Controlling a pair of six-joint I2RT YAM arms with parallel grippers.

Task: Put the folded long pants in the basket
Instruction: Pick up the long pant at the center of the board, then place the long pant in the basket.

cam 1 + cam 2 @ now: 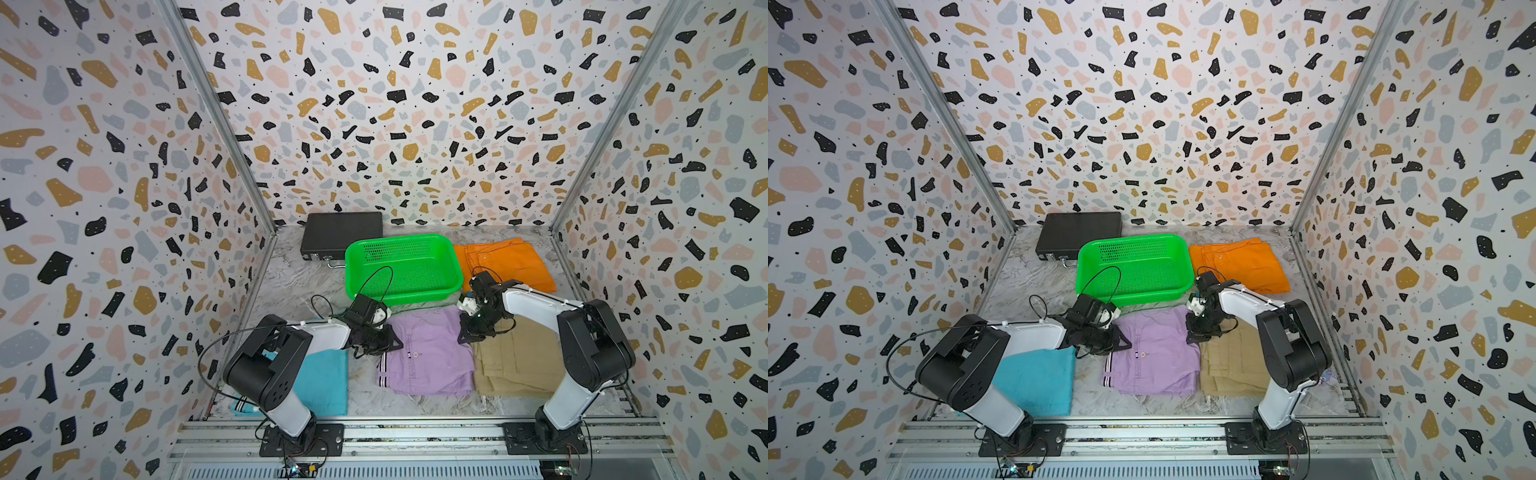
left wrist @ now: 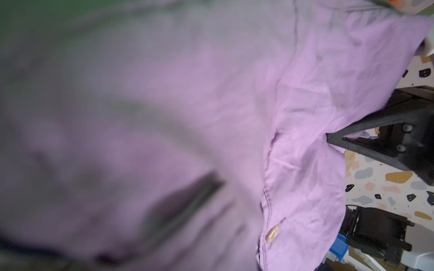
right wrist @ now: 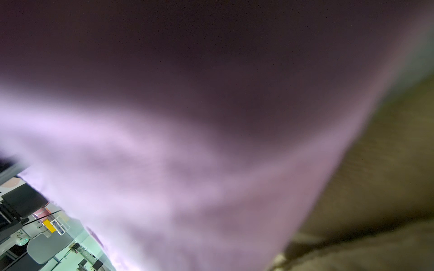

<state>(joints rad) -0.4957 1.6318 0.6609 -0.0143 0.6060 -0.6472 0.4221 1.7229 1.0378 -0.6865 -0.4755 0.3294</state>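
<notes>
Basket (image 1: 399, 249) sits just behind the middle pair (image 1: 428, 357) in the front row of three. Fourth pair (image 1: 511, 257) lies right of it; case (image 1: 340, 235) behind-left, perhaps touching.

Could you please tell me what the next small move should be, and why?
Probably a slight joint lift: the right gripper pinches a side edge of the lilac pants, the left gripper sits at the other, grip unclear, and the green basket lies just beyond.

Teal pants (image 1: 324, 382), lilac pants (image 1: 432, 357), khaki pants (image 1: 519, 361), orange pants (image 1: 507, 257) near green basket (image 1: 351, 270)
</notes>
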